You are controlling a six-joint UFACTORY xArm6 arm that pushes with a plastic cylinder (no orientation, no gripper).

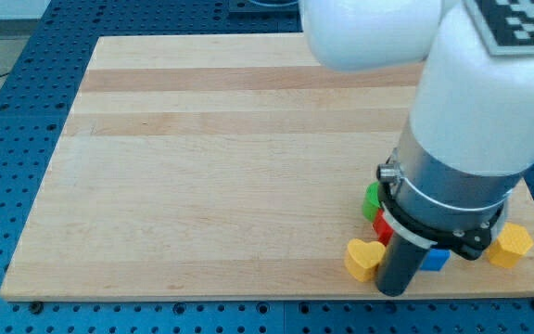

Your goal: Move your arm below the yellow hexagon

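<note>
The yellow hexagon [510, 245] lies near the board's bottom right corner, partly behind the arm's body. The dark rod comes down from the arm, and my tip [395, 291] rests close to the board's bottom edge. It is well to the left of the hexagon and a little lower in the view. My tip sits between a yellow heart-shaped block [363, 259] on its left and a blue block [436, 260] on its right. Most of the blue block is hidden by the arm.
A green block [371, 199] and a red block [381, 225] sit just above the yellow heart, both partly hidden by the arm. The wooden board [202, 186] lies on a blue perforated table [7, 186]. The large white and grey arm body [471, 139] covers the board's right side.
</note>
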